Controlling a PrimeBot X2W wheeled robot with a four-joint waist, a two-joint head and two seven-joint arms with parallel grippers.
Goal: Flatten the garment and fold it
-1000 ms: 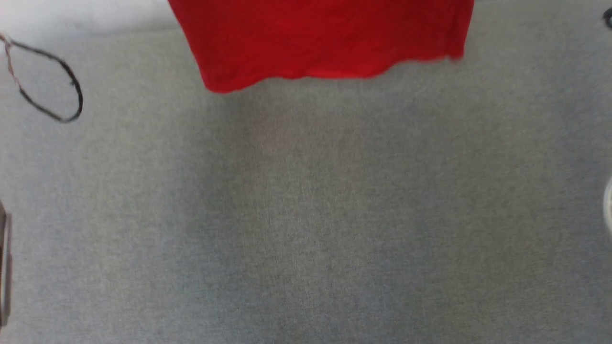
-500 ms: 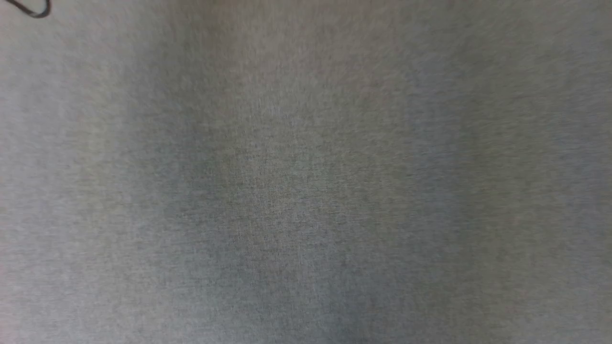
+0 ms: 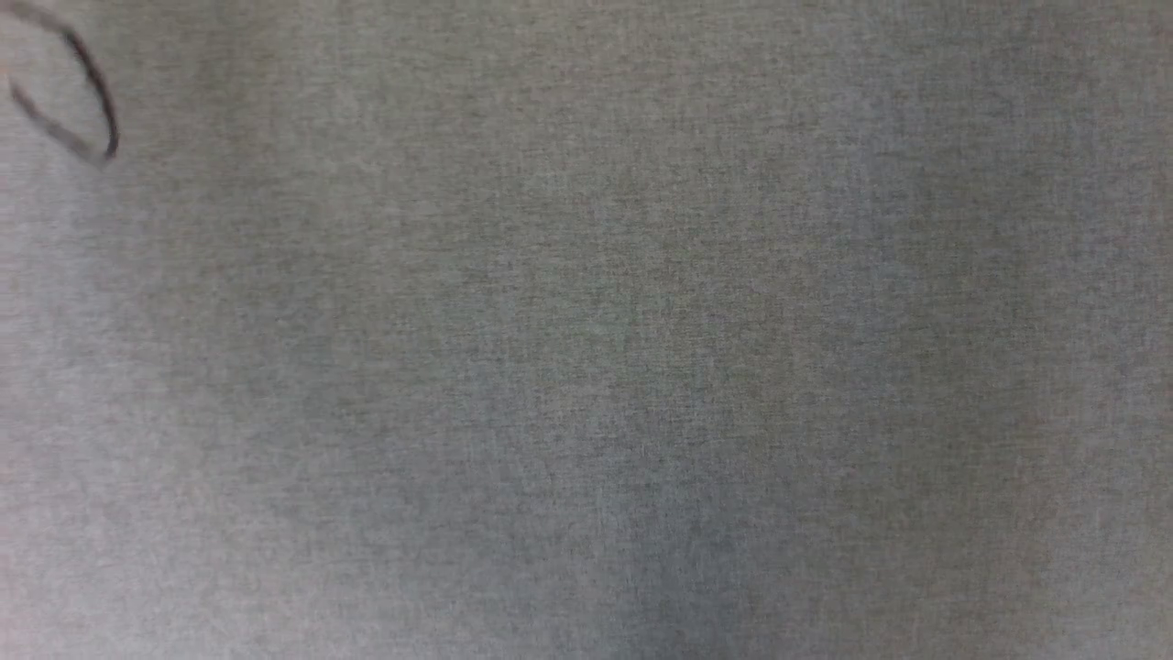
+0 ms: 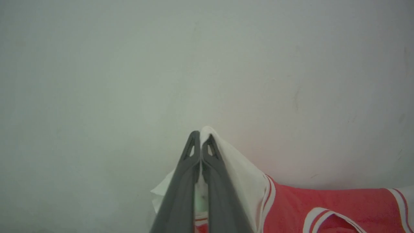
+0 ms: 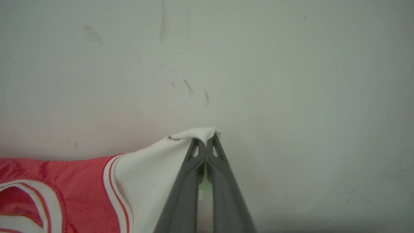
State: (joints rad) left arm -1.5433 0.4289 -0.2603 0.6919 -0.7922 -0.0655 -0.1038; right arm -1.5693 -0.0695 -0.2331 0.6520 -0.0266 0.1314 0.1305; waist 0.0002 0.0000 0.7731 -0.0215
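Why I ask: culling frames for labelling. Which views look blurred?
Head view: soft, dim; the cord loop is motion-smeared on grey cloth. Left wrist view: left pincer and garment sharp, a pinkish cast on the wall. Right wrist view: right pincer crisp, wall scuffs legible.

Head view down, near grey fabric surface; both wrist views close on shared garment, perhaps toward a wall.

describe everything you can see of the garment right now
The garment is a red, slightly shiny shirt with white sleeves edged in white-and-red striped trim. Each sleeve's tip is pinched in a shut tool, the left tool on one, the right tool on the other, the cloth draping from both. Nothing else touches what shows of it.
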